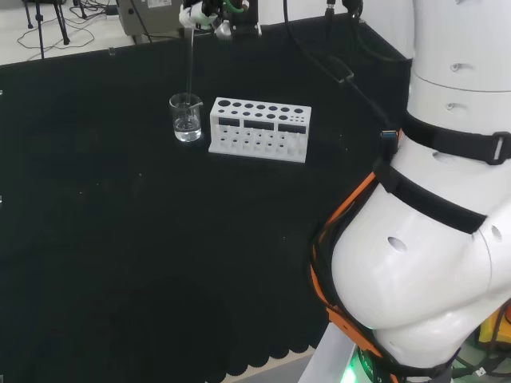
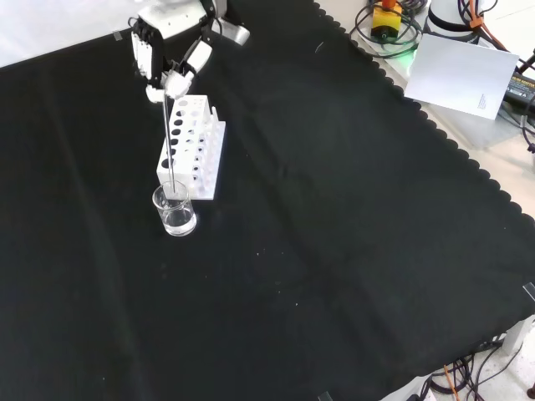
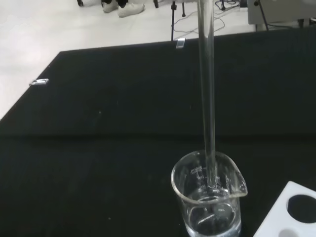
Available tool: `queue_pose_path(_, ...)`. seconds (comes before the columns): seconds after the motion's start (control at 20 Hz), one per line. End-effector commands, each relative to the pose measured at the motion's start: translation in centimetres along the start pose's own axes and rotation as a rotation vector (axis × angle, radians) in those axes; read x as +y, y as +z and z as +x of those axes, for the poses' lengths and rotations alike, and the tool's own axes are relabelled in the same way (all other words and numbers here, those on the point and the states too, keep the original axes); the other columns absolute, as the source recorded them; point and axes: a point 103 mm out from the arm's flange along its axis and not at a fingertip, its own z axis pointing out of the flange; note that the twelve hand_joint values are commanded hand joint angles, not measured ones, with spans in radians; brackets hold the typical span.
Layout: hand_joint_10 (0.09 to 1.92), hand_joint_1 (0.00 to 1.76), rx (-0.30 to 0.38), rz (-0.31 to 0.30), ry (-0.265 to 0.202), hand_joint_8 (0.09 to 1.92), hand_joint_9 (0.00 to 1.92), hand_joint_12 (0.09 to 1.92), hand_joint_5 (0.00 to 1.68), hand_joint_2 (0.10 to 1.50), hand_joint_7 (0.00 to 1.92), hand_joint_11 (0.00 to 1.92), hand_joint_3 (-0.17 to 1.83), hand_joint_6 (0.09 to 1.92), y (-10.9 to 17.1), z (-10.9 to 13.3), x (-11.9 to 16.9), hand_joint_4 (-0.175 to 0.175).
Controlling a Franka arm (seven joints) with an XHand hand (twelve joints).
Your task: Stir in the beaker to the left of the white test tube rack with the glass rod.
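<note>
Hand (image 2: 171, 50) seen at upper left of the front view, entering from the top edge, black and white fingers (image 2: 189, 65) curled downward and drawn together at their tips in a pinch. In the head view the hand (image 1: 209, 14) is found at the top edge, left of centre, partly cut off by the frame. Large white arm links (image 1: 435, 239) are seen along the right side of the head view, banded with black straps and orange cabling.

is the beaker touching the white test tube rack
Apart. In the head view a strip of black cloth shows between the beaker and the near end of the test tube rack; the wrist view shows the same gap.
</note>
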Motion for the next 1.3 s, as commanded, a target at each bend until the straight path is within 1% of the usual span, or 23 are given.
queue_pose_path(0.05, 0.63, 1.31, -0.009, 0.027, 0.004, 0.95, 1.71, 0.67, 1.37, 1.09, 1.22, 1.33, -0.17, 0.09, 1.7, 0.1, 0.8, -0.175)
queue_pose_path(0.45, 0.63, 1.31, -0.005, 0.062, -0.004, 0.95, 1.71, 0.67, 1.37, 1.09, 1.22, 1.33, -0.17, 0.09, 3.9, -0.1, 2.4, -0.175)
queue_pose_path(0.6, 0.63, 1.31, -0.024, 0.080, -0.001, 0.95, 1.71, 0.67, 1.37, 1.09, 1.22, 1.33, -0.17, 0.09, 4.4, -0.2, 2.9, -0.175)
queue_pose_path(0.95, 0.63, 1.31, -0.036, 0.109, -0.010, 0.96, 1.71, 0.67, 1.37, 1.10, 1.21, 1.33, -0.17, 0.09, 5.8, -0.2, 4.1, -0.175)
queue_pose_path(1.15, 0.63, 1.31, -0.040, 0.113, -0.005, 0.96, 1.71, 0.67, 1.37, 1.10, 1.21, 1.33, -0.17, 0.09, 5.8, -0.4, 4.4, -0.175)
queue_pose_path(1.3, 0.63, 1.31, -0.036, 0.109, 0.007, 0.96, 1.71, 0.67, 1.37, 1.10, 1.21, 1.33, -0.17, 0.09, 5.5, -1.5, 4.5, -0.175)
